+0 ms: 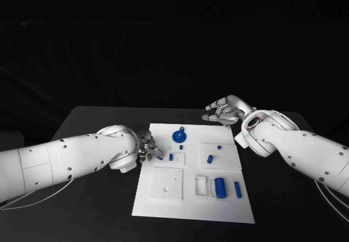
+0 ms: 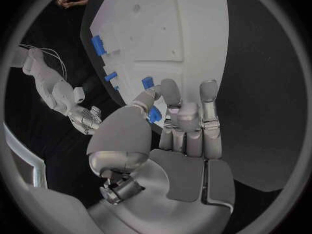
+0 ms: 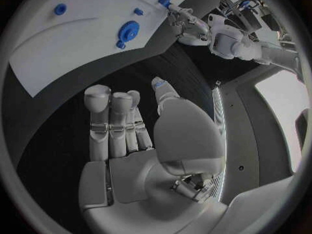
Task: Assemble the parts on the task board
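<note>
Nearest, at the task board's [image 1: 192,212] front edge, a raised white block [image 1: 167,184] sits beside a slotted holder with a thick blue cylinder [image 1: 220,187] and a slim blue pin [image 1: 237,189] lying loose, seemingly waiting their turn. Further back, the left hand [image 1: 149,147] reaches over the board's left edge and pinches a small blue part [image 2: 154,114] between thumb and fingers, probably to seat it nearby. Beyond it stands a blue geared wheel [image 1: 179,135]. Farthest, the right hand [image 1: 225,113] hovers off the board's far corner, fingers loosely curled, holding nothing, apparently parked clear.
</note>
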Robot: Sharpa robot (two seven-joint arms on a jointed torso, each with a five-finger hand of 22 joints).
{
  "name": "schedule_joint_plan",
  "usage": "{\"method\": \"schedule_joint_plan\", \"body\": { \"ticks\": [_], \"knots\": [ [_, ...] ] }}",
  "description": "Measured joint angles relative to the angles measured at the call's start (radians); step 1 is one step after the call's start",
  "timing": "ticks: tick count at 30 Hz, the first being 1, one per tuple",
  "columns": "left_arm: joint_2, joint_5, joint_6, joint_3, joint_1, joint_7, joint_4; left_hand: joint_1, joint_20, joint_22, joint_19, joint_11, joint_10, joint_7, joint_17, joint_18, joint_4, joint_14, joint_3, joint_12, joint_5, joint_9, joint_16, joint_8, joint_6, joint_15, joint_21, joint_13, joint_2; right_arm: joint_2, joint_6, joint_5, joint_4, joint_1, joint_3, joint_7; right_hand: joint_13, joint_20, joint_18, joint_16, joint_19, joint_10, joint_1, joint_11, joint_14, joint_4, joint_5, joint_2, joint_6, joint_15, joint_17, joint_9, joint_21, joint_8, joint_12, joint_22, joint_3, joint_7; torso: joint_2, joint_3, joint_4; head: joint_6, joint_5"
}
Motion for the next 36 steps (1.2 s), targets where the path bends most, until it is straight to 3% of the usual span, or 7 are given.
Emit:
{"method": "schedule_joint_plan", "body": {
  "ticks": [13,29,36],
  "knots": [
    [0.004,-0.023,0.008,0.001,0.001,-0.006,0.004,0.0,0.0,0.001,0.0,-0.001,0.001,0.0,0.005,0.0,0.0,0.002,0.0,0.003,0.001,0.001,0.004,0.003,0.0,0.002,0.004,0.002,0.0,0.003,0.0,0.001,-0.003,0.0,0.0,0.0,0.0,0.0,0.0,0.0,0.0,0.0,0.0,0.0,0.0,0.0,0.005,0.0,0.0,0.0,-0.002,0.0,0.0,0.0,0.0,0.0,0.0,0.0,0.0,0.0002,0.0007,-0.002,-0.002],
    [0.008,-0.04,0.011,0.0,0.001,-0.008,0.008,-0.004,0.0,0.0,0.0,-0.001,0.001,0.0,0.018,0.0,-0.015,0.002,0.015,0.014,-0.095,0.01,0.012,0.003,0.0,0.002,0.006,0.017,0.004,0.004,0.0,0.002,-0.004,0.0,0.0,0.001,0.0,0.0,0.0,0.0,0.0,0.0,0.0,0.0,0.0,0.0,0.009,0.0,0.0,0.0,-0.002,0.0,0.0,0.0,0.0,0.0,0.0,0.0,0.0,0.0007,0.0004,-0.003,-0.004],
    [0.009,-0.042,0.012,0.0,0.001,-0.007,0.008,0.001,0.0,0.0,0.0,-0.001,0.001,0.0,0.021,0.0,-0.015,0.002,0.015,0.015,-0.099,0.01,0.012,0.002,0.0,0.002,0.006,0.019,-0.001,0.004,0.0,0.002,-0.005,0.0,0.0,0.001,-0.001,0.0,0.0,0.0,0.0,0.0,0.0,0.0,0.0,0.0,0.009,0.0,0.0,0.0,-0.001,0.0,0.0,0.0,0.0,0.0,0.0,0.0,0.0,0.0004,0.0006,-0.003,-0.005]
  ]
}}
